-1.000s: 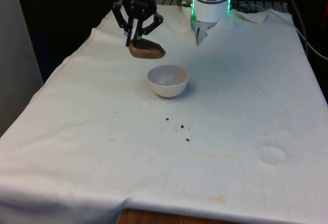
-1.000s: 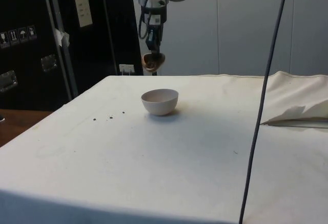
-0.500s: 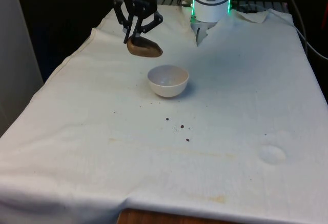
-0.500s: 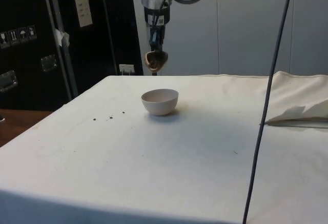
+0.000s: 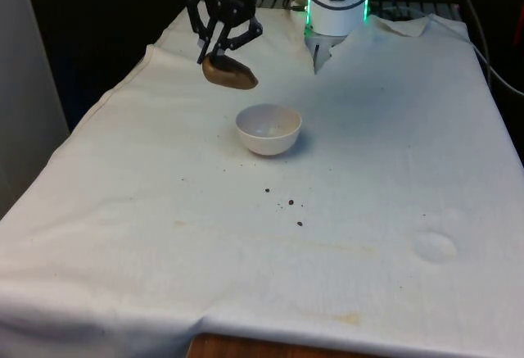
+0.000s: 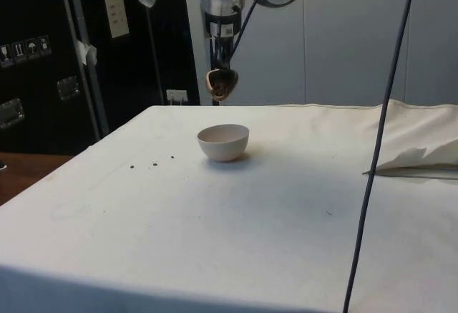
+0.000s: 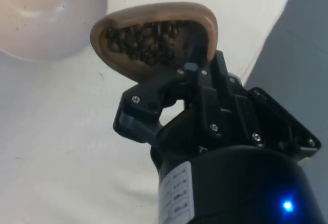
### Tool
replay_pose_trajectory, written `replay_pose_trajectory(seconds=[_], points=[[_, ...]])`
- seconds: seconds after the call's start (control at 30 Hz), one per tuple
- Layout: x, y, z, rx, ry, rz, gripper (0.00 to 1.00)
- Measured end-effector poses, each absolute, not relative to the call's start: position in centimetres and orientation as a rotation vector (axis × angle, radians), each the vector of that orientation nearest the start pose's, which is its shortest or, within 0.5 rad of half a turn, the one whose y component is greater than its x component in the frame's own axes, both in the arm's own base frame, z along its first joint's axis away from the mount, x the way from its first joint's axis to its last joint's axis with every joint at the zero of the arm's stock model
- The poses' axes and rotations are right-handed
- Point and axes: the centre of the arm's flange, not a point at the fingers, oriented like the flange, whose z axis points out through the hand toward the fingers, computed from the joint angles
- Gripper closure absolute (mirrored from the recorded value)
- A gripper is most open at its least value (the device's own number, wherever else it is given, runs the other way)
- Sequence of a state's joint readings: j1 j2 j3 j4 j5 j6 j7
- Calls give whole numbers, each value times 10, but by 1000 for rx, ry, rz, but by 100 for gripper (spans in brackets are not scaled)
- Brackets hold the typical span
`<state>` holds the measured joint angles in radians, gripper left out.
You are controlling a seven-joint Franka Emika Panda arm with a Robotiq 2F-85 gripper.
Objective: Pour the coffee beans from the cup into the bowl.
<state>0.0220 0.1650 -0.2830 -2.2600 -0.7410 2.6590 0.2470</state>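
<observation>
The tool [image 5: 219,53] grips a seemingly wooden cup [image 7: 154,39] of beans [image 7: 141,42] above the smooth round bowl [image 5: 268,129].

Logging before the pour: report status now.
Gripper shut on cup, held in the air, tilted. Coffee beans in cup. Bowl on the cloth below, unobstructed. Stray beans on cloth.

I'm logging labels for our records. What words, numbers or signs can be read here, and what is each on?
None can be read.
Label on the gripper body: print too small to read.
Pale sheet on the dark cabinets, side view: text too blurred to read.
Small symbol stickers on the same cabinets: pictograms, too small to make out.
The cup, bowl and tablecloth carry no writing.
</observation>
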Motion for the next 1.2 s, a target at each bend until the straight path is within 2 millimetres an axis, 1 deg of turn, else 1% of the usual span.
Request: replay_pose_trajectory(seconds=[0.27,0.57,0.93,1.2], points=[[535,-116,307,-3611,-238,-417,100],[531,-104,303,-3658,-259,-464,100],[528,-78,293,-3733,-274,-495,100],[525,-63,287,-3790,-282,-516,100]])
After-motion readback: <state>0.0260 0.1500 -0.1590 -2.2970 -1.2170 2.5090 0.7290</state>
